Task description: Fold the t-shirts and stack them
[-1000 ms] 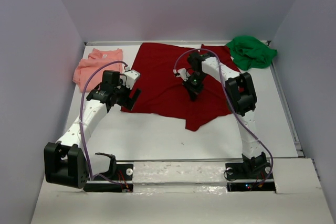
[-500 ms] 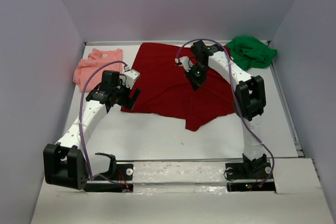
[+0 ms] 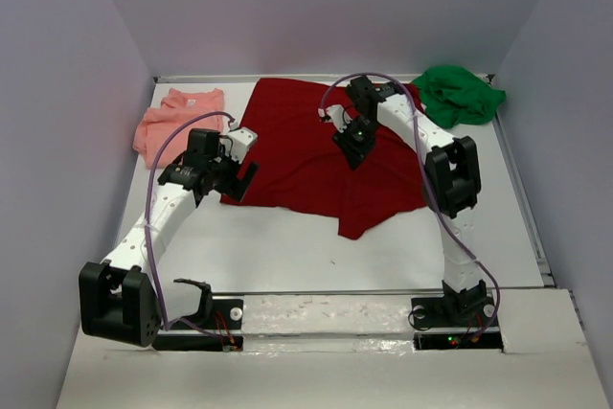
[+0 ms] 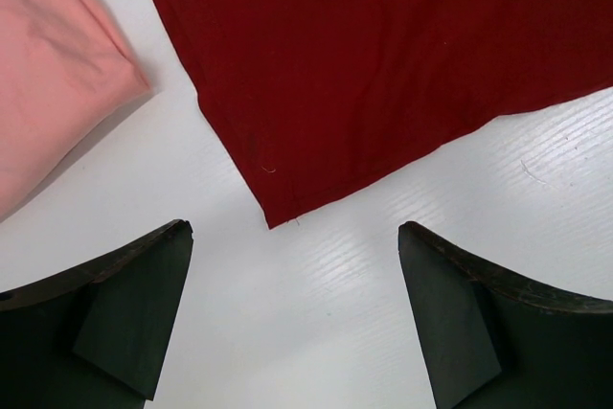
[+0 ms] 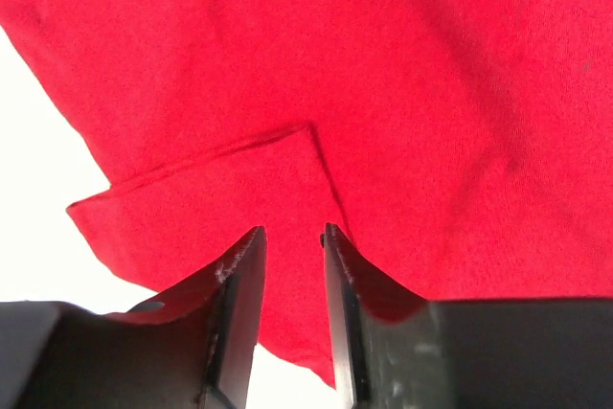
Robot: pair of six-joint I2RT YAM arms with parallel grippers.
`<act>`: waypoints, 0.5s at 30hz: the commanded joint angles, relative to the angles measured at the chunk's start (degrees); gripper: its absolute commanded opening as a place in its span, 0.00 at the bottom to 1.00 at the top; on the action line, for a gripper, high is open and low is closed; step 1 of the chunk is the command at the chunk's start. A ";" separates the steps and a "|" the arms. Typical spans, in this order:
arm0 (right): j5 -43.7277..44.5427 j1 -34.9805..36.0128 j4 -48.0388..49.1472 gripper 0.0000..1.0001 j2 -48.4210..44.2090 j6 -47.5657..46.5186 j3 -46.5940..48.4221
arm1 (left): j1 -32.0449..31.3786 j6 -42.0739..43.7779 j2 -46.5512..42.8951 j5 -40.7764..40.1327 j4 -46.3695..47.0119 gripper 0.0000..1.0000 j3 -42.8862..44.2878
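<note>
Dark red t-shirt (image 3: 297,150) lies widthwise (one corner nearward).

looked like a robotics lab test cell, white table (image 3: 287,251) boxed in by plain pale walls (image 3: 335,7) on three sides, left arm (image 3: 158,222) and right arm (image 3: 450,222) were bolted to a taped strip (image 3: 326,316) at its near edge, purple cables (image 3: 360,74) looped over them

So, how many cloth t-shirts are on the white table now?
3. The dark red cloth t-shirt lies spread in the middle, the salmon pink t-shirt lies far left, the bright green t-shirt is bunched far right. Another could hide underneath.
</note>
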 commanded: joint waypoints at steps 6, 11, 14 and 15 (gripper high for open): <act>-0.85 0.65 0.66 0.49 5.00 -0.96 6.48 | -0.23 0.09 -1.06 -1.11 0.48 0.99 0.02; -1.12 0.65 0.84 0.49 5.62 -1.05 5.26 | -0.23 0.18 -0.88 -1.02 0.39 0.99 0.11; -1.91 0.65 0.84 0.49 5.10 -0.96 3.59 | -0.23 0.09 -0.62 -0.93 0.30 0.99 0.11; -2.35 0.65 0.93 0.49 4.92 -1.14 2.28 | -0.23 0.09 -0.62 -0.93 0.30 0.99 0.11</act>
